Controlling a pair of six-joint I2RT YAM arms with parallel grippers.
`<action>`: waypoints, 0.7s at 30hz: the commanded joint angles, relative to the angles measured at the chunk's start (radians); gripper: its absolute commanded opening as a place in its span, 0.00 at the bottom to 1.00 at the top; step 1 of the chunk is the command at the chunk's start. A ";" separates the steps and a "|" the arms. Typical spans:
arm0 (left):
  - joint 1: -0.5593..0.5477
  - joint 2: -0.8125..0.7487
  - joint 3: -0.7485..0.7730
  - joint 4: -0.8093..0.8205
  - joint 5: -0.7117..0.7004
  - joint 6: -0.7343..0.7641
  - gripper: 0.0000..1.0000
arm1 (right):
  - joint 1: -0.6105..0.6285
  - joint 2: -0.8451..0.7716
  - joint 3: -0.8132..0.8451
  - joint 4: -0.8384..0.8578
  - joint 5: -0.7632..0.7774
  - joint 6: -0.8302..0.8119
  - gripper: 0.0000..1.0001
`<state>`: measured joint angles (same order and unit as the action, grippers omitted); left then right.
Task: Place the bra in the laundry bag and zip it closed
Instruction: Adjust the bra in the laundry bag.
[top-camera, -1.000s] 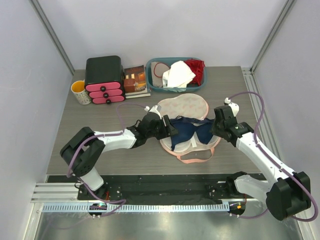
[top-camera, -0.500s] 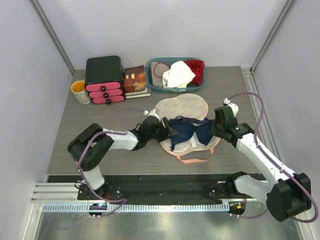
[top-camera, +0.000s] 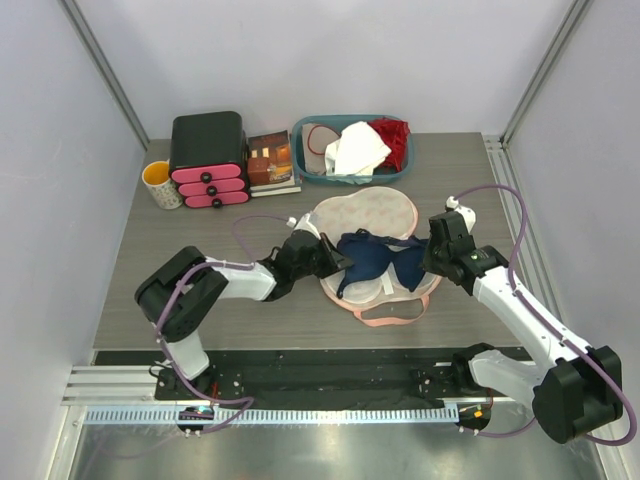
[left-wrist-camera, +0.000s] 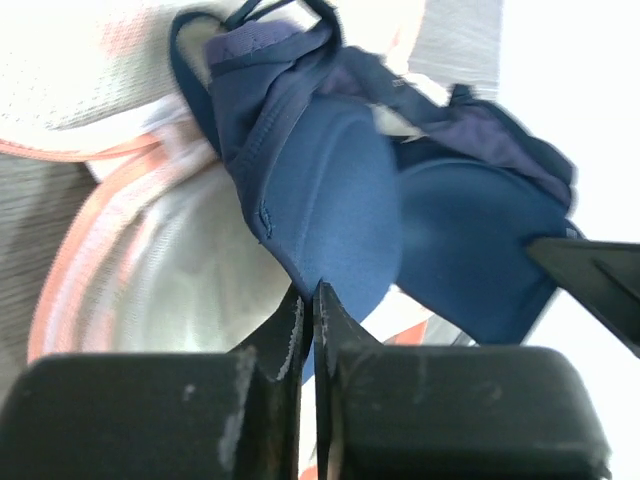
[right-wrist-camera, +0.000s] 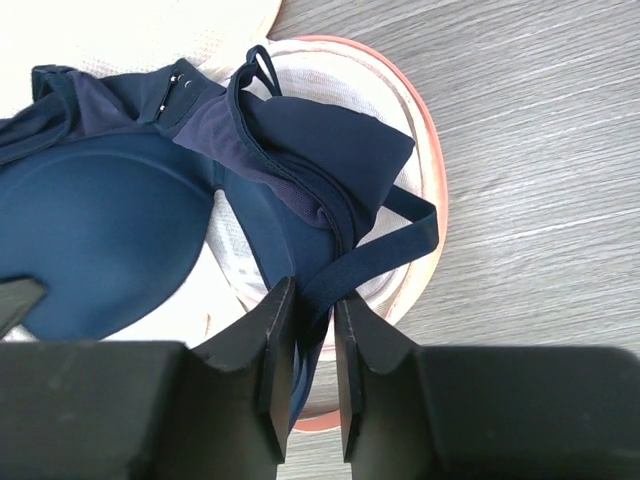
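The navy bra (top-camera: 382, 262) lies crumpled over the open floral laundry bag (top-camera: 362, 213), its cup edge pinched by the left gripper (left-wrist-camera: 308, 295), its strap by the right gripper (right-wrist-camera: 312, 300).

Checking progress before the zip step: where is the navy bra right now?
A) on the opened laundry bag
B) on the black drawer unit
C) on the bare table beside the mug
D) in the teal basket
A: the bra lies across the near half of the laundry bag, which is spread open, well apart from the basket.
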<state>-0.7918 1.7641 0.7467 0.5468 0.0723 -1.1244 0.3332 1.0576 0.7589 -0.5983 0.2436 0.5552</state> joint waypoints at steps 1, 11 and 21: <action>-0.009 -0.119 -0.026 -0.024 -0.057 0.054 0.00 | -0.003 -0.010 0.026 0.032 0.045 -0.008 0.21; -0.056 -0.282 -0.131 -0.030 -0.113 0.008 0.00 | -0.006 0.094 0.083 0.087 0.040 -0.035 0.13; -0.099 -0.442 -0.107 -0.107 -0.151 0.031 0.00 | -0.011 0.194 0.079 0.109 -0.076 -0.031 0.10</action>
<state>-0.8856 1.3857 0.6018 0.4553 -0.0605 -1.1141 0.3279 1.2469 0.8101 -0.5163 0.2157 0.5278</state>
